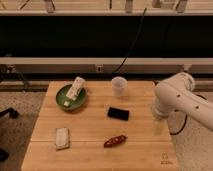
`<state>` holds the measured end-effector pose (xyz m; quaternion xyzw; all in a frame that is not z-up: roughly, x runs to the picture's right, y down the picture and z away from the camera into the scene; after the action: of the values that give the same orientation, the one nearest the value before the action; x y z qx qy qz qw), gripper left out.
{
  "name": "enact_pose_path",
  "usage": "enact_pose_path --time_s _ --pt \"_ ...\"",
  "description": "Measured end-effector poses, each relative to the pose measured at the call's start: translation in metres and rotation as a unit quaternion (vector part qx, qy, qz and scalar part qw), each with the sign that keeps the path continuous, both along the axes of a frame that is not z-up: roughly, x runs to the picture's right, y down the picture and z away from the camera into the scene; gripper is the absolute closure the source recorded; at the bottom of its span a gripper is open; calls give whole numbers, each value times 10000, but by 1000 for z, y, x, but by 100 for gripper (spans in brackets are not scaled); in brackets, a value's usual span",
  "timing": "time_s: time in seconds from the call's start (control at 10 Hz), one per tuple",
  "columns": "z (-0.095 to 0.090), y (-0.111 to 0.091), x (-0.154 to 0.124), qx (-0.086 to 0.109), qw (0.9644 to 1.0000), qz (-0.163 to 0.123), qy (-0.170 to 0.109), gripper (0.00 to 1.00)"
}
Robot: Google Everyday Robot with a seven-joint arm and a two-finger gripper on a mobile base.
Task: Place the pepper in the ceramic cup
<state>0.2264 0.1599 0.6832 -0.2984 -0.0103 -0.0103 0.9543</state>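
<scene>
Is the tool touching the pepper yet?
Apart. The camera view shows the tool hanging under the arm at the right edge of the table, with bare wood between it and the pepper lying near the front.

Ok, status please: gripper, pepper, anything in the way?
Gripper open, holding nothing, at the right edge of the table. Pepper on the table, near front. Black rectangle lies between pepper and ceramic cup.

one camera | high, facing table (90,137), looking down | pincer (158,125) at right
</scene>
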Motion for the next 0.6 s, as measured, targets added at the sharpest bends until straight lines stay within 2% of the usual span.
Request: enact_pose_path --time_s 0.1,0.6 --pt "3 8 -14 -19 9999 -78 -106 20" --pt "13 31 -37 -113 9989 -245 -384 20"
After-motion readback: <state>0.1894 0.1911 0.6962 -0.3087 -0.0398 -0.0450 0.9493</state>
